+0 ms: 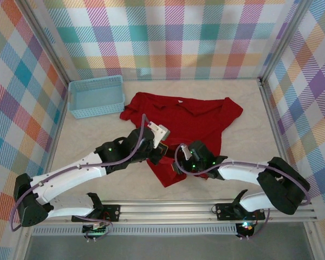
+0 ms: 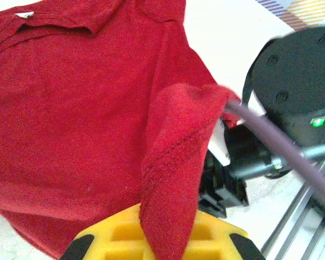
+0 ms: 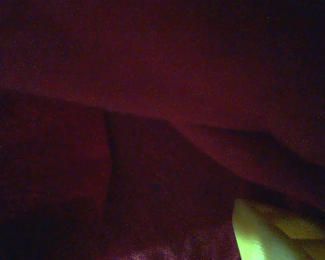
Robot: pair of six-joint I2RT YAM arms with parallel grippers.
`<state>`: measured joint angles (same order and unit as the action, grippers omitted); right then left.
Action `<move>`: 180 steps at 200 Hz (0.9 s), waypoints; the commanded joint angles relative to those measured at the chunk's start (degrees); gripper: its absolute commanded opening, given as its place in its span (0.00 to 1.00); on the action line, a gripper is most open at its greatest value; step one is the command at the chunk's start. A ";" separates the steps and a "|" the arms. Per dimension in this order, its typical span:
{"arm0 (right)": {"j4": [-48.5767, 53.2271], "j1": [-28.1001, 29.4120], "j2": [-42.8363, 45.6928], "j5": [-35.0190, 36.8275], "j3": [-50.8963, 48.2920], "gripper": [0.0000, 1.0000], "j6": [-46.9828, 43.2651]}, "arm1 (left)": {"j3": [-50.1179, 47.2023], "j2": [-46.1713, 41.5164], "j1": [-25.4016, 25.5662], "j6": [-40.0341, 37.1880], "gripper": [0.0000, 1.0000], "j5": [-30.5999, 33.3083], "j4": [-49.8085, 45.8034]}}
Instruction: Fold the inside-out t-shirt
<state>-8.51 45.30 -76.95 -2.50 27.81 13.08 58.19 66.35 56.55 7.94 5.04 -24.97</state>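
The left gripper (image 2: pixel 161 241) is clamping a bunched hem of the t-shirt (image 1: pixel 197 122) toward the worktop's (image 1: pixel 92 132) near edge. The right gripper (image 1: pixel 180 161) is opening, not gripping. Lifting gently is looking wisest.

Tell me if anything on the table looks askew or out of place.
The red cloth t-shirt lies crooked and rumpled, its near hem drawn into a point, with a ridge of fabric pinched in the left gripper. Nothing looks spilled or damaged.
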 commanded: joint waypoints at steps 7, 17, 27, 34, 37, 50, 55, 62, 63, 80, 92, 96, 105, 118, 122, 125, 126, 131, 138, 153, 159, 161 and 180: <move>10.16 -0.83 1.67 -4.56 4.84 0.75 -2.86 | -1.95 -1.35 0.40 -1.11 0.00 4.44 -2.55; 12.88 -0.93 1.40 -5.07 6.24 0.76 -3.48 | -2.10 -1.26 0.46 -1.30 0.00 4.87 -2.82; 14.27 -1.27 1.51 -4.92 6.60 0.78 -3.50 | -2.21 -1.27 0.53 -1.39 0.00 5.07 -2.86; 14.57 -2.24 1.83 -5.74 6.39 0.80 -3.28 | -2.51 -1.40 0.68 -1.57 0.00 5.39 -2.72; 14.38 -2.77 1.95 -6.36 6.19 0.80 -2.98 | -2.53 -1.44 0.73 -1.53 0.00 5.67 -2.67; 14.40 -4.81 2.02 -8.50 6.02 0.81 -1.81 | -2.88 -1.55 0.75 -1.53 0.00 6.79 -2.64; 14.82 -5.11 1.77 -8.57 6.30 0.82 -1.61 | -2.87 -1.53 0.82 -1.45 0.00 7.35 -2.78; 15.27 -5.22 1.33 -7.82 6.73 0.82 -1.30 | -2.82 -1.59 0.84 -1.36 0.00 8.28 -2.96; 15.41 -5.22 1.21 -7.67 6.78 0.82 -1.17 | -2.82 -1.63 0.84 -1.36 0.00 8.39 -2.97; 15.31 -5.31 -0.02 -5.10 6.99 0.81 -0.06 | -3.07 -2.31 0.84 -1.33 0.00 10.23 -2.73; 14.32 -5.62 -0.30 -4.21 6.50 0.81 0.57 | -3.56 -2.73 0.84 -1.69 0.00 10.83 -2.20; 14.06 -5.73 -0.31 -3.95 6.45 0.81 0.87 | -3.68 -2.73 0.89 -1.65 0.00 11.18 -2.17; 13.62 -6.28 -0.52 -3.11 6.28 0.82 2.01 | -3.72 -2.60 0.84 -1.79 0.00 11.36 -2.10; 14.21 -6.63 -1.21 -0.27 6.99 0.82 3.21 | -3.57 -2.37 0.84 -1.84 0.00 10.09 -2.07; 14.20 -6.63 -1.34 0.70 7.12 0.82 3.71 | -3.45 -2.29 0.91 -1.84 0.00 9.62 -1.94; 14.22 -6.63 -1.50 1.58 7.21 0.82 4.00 | -3.37 -2.31 0.92 -1.81 0.00 9.10 -1.92; 14.14 -6.67 -1.56 1.78 7.23 0.82 4.12 | -3.32 -2.29 0.92 -1.80 0.00 8.93 -1.88; 13.72 -6.63 -1.77 3.00 7.38 0.81 4.59 | -3.14 -2.28 1.03 -1.72 0.00 8.13 -1.87; 12.98 -6.64 -2.05 4.97 7.36 0.81 5.30 | -2.70 -2.36 1.10 -1.47 0.00 7.25 -1.61; 10.30 -6.46 -3.03 7.89 7.34 0.78 5.97 | -1.28 -2.76 1.21 -0.41 0.00 4.81 -1.12; 8.69 -6.20 -3.41 8.35 7.38 0.78 5.95 | -0.60 -2.80 1.27 0.22 0.00 3.76 -0.73; 8.05 -6.01 -3.46 8.43 7.31 0.77 5.87 | -0.38 -2.85 1.28 0.45 0.00 3.42 -0.59; 1.50 -3.23 -4.08 10.75 6.71 0.77 4.64 | 3.10 -1.84 1.29 2.50 0.00 0.67 -0.14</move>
<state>1.52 39.72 -80.01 2.85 33.41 17.23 56.03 64.97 57.30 7.90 10.26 -27.03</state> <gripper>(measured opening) 0.774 0.052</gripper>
